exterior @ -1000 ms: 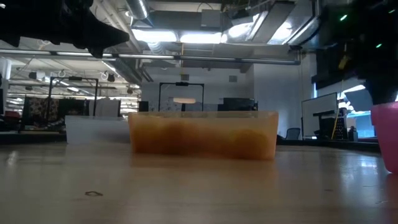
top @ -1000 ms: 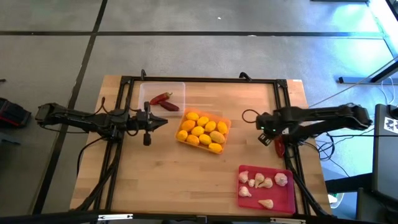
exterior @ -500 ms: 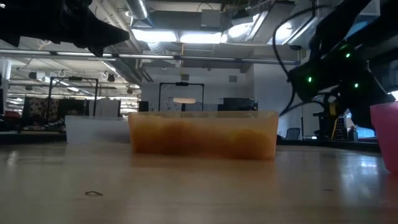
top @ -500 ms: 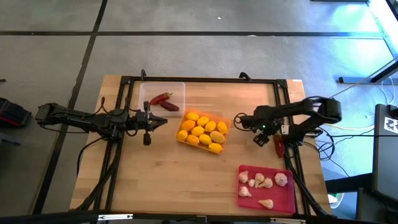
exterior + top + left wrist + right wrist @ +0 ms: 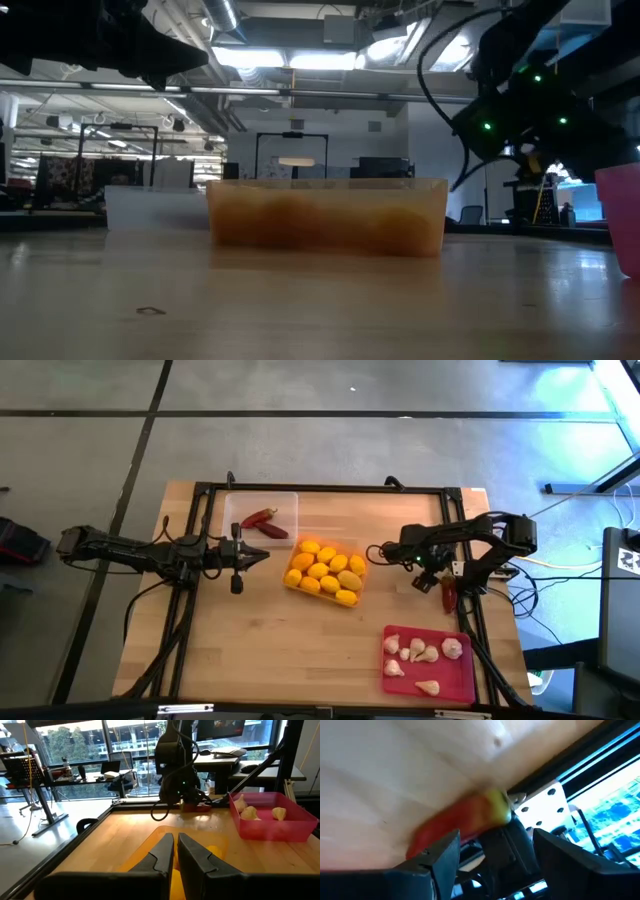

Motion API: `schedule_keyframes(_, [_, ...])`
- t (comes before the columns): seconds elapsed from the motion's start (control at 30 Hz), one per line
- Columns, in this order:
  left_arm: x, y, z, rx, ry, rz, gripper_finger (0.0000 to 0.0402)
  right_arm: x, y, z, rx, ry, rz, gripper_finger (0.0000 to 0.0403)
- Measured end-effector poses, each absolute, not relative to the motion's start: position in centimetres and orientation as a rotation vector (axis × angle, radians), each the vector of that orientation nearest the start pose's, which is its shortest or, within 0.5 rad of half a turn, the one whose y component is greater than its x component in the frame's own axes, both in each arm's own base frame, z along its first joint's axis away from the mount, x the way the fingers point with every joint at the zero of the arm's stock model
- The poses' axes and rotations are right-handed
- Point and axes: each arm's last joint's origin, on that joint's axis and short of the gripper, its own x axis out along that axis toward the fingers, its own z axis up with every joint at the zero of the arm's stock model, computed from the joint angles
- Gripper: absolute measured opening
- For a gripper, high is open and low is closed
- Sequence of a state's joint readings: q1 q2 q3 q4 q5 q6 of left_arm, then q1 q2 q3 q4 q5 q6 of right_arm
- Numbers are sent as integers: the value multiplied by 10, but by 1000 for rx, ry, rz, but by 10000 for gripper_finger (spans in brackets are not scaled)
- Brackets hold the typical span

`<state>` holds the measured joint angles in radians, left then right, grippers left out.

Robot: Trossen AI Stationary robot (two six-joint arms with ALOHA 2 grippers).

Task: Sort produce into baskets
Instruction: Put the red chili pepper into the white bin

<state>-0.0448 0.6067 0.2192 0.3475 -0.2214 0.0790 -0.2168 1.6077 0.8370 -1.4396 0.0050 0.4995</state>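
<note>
A loose dark red chili with a yellow-green stem end lies on the table against the black rail at the right edge. My right gripper hangs over it, tipped down and open. Its fingers are still above the chili without touching it. The clear basket holds two chilies, the orange basket holds lemons, and the red basket holds garlic. My left gripper hovers shut and level beside the orange basket, with nothing in it.
A black frame rail runs along the table's edges, and the loose chili lies right beside it. Bare wood lies open at the near left and centre. Cables trail from my right arm's wrist.
My right arm has folded up, its elbow rising and its wrist swinging toward the table's middle. Its gripper has tipped downward toward the loose chili. The left arm and all produce stayed put.
</note>
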Motion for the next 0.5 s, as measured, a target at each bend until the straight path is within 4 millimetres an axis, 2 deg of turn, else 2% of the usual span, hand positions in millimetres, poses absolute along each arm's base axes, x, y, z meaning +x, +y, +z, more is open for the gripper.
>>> schedule_keyframes(0.13, [149,0,213,85,47,175,21,175,-39,154,551,2204,-644,241])
schedule_keyframes(0.3, [149,0,212,90,57,174,21,179,-40,149,535,2206,-655,241])
schedule_keyframes(0.5, [149,0,211,88,66,173,21,182,-40,129,479,2373,-528,241])
